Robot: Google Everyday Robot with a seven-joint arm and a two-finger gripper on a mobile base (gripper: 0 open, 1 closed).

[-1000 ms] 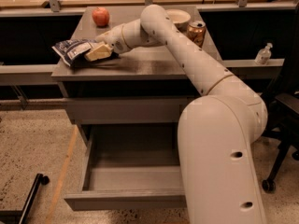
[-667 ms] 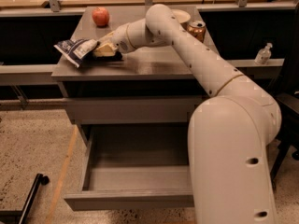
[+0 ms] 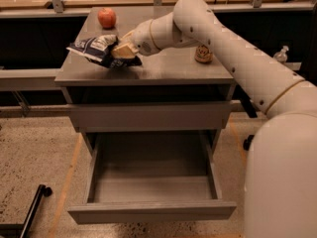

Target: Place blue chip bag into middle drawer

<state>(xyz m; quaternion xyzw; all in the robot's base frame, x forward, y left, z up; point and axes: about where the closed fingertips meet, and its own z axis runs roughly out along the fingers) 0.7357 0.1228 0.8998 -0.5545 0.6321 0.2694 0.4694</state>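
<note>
The blue chip bag (image 3: 93,47) is a crumpled navy foil bag with white print, at the left of the grey cabinet top (image 3: 163,68). My gripper (image 3: 120,50) is shut on the bag's right end and holds it tilted, slightly raised off the top. The arm reaches in from the right across the cabinet. The middle drawer (image 3: 148,211) stands pulled open below, its shallow grey tray empty.
A red apple (image 3: 106,17) sits at the back left of the cabinet top. A gold drink can (image 3: 201,54) stands on the right, partly behind my arm. A shut grey drawer front (image 3: 148,116) is above the open drawer. A black pole (image 3: 29,209) lies on the floor at left.
The gripper has drawn the bag a little up and to the right off the cabinet top. The arm has shifted with it.
</note>
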